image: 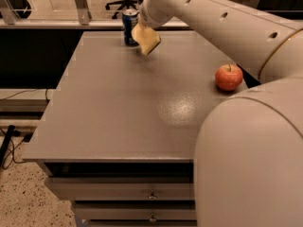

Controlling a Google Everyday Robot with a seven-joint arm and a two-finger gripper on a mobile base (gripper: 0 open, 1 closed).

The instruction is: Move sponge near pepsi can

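Observation:
The pale yellow sponge (pixel 147 40) hangs tilted in my gripper (pixel 142 30), a little above the grey table (pixel 118 108) near its far edge. My gripper is shut on the sponge's upper part; its fingers are mostly hidden by the wrist and the foam. The dark blue pepsi can (pixel 129 26) stands upright at the table's far edge, just left of and behind the sponge, very close to it. I cannot tell whether the two touch.
A red apple (pixel 229 77) sits on the right side of the table. My white arm (pixel 246 136) fills the right foreground and reaches across the top. Drawers (pixel 151 195) are below the table front. An office chair stands behind the table.

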